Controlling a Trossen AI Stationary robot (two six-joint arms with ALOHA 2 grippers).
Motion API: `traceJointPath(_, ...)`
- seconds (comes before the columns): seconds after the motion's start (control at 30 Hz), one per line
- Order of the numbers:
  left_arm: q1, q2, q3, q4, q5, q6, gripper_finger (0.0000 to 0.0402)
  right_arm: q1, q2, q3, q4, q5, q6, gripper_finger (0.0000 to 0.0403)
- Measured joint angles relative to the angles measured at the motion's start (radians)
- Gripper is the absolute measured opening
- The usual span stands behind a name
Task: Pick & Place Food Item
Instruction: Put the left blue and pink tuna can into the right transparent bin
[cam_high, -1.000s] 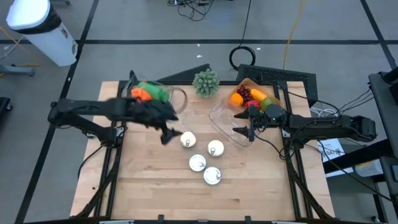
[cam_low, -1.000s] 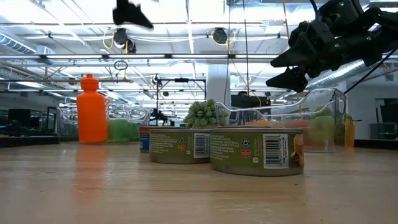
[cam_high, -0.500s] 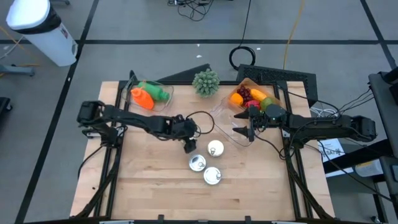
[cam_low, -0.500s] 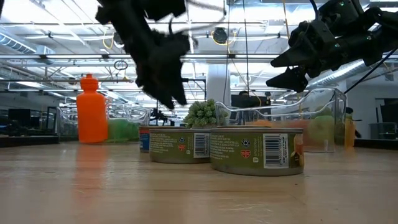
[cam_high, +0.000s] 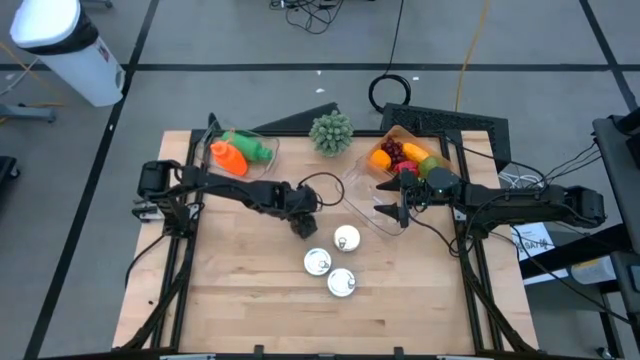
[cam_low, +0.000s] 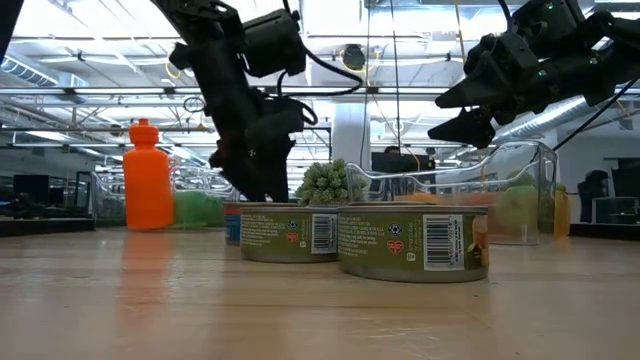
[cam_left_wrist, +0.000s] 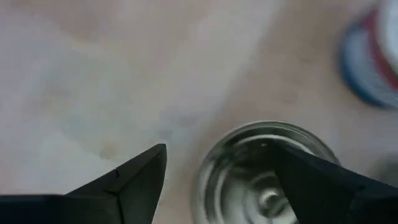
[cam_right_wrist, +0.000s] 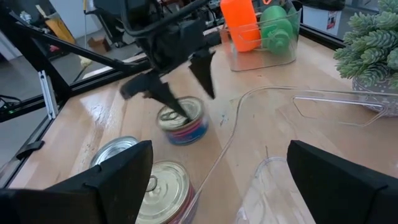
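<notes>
While the left tool (cam_high: 303, 226) is reaching down over the can (cam_right_wrist: 181, 121) nearest the table (cam_high: 240, 300) centre, its fingers (cam_left_wrist: 134, 180) are standing wide apart w/ one on each side of the can's silver lid; whether they are touching it I can't tell, nothing gripped yet. That can has a blue and red label and is sitting upright on the wood, just beside three other cans: one (cam_high: 347, 238) to its right, one (cam_high: 317, 262) nearer the front edge, one (cam_high: 341, 283) closest to the front. In the low view the left arm is coming down behind the green-labelled cans.

Right tool (cam_high: 391, 212) is hovering above a clear tray (cam_high: 358, 190) at the right side, fingers spread wide, holding nothing. Behind it a clear bin w/ fruit (cam_high: 400, 156) is sitting near the back right corner. At back left a clear bin is holding an orange bottle (cam_high: 228, 155) and a green bottle (cam_high: 252, 148). A small green plant (cam_high: 331, 132) is standing at the back edge, between the two bins.
</notes>
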Motion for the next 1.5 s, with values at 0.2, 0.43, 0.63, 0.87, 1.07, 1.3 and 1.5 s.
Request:
traceJointPath(0.2,-0.008,0.001,0.000,-0.007,0.376,-0.001,0.0292,0.000,0.000,0.000,-0.001,0.000,-0.002,0.0354)
traceJointPath(0.43,-0.060,-0.015,0.001,-0.062,0.511,-0.027,0.0278,0.000,0.000,0.000,-0.004,0.000,-0.006,0.0354)
traceJointPath(0.63,-0.089,-0.056,0.000,-0.239,0.388,-0.218,0.0275,0.000,0.000,0.000,-0.005,0.000,-0.006,0.0354)
traceJointPath(0.87,-0.201,-0.126,0.000,-0.346,0.141,-0.425,0.0268,0.000,0.000,0.000,-0.005,0.000,-0.006,0.0354)
traceJointPath(1.07,-0.260,-0.096,-0.003,-0.361,0.029,-0.538,0.0252,0.000,0.000,0.000,-0.005,0.000,-0.010,0.0354)
traceJointPath(1.3,-0.295,-0.087,-0.003,-0.371,0.012,-0.659,0.0234,0.000,0.000,0.000,-0.005,0.000,-0.010,0.0354)
traceJointPath(1.5,-0.319,-0.080,-0.011,-0.429,0.005,-0.751,0.0215,0.000,0.000,0.000,-0.005,0.000,-0.009,0.0354)
